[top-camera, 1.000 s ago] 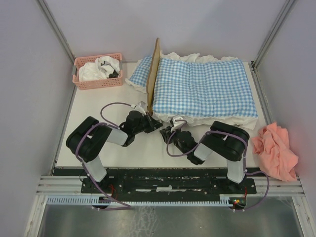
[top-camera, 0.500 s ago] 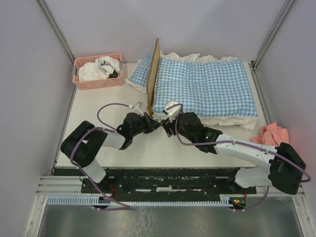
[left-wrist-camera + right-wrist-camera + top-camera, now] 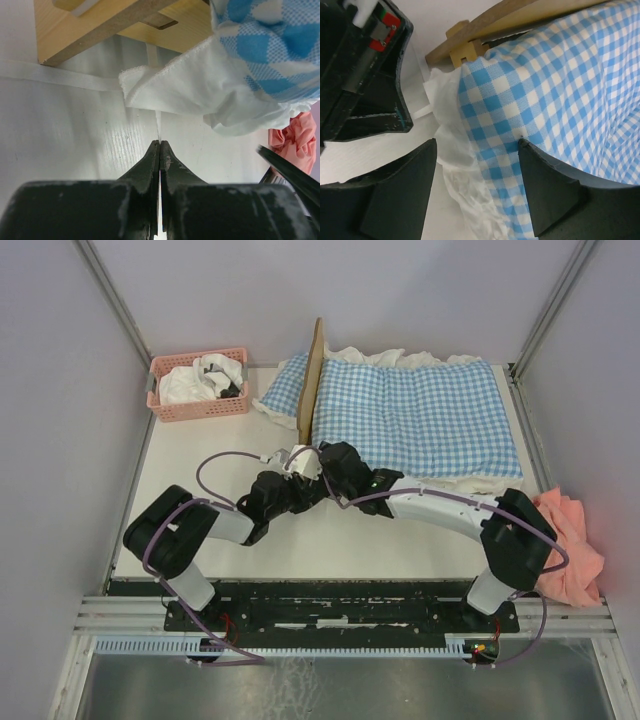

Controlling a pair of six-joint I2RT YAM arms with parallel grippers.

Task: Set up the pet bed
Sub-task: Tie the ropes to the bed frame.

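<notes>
My left gripper (image 3: 160, 144) is pressed shut low over the tabletop (image 3: 65, 130), with a thin white strip at its tips. My right gripper (image 3: 476, 145) is spread wide, straddling a corner of the gingham bedding (image 3: 560, 100). The pet bed (image 3: 312, 380) sits mid-back on the tabletop under that bedding, its headboard upright at the left end.

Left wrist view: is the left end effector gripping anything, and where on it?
Yes: the left end effector is shut on a thin white tie, pinched along its length below the bedding's white ruffle.
</notes>
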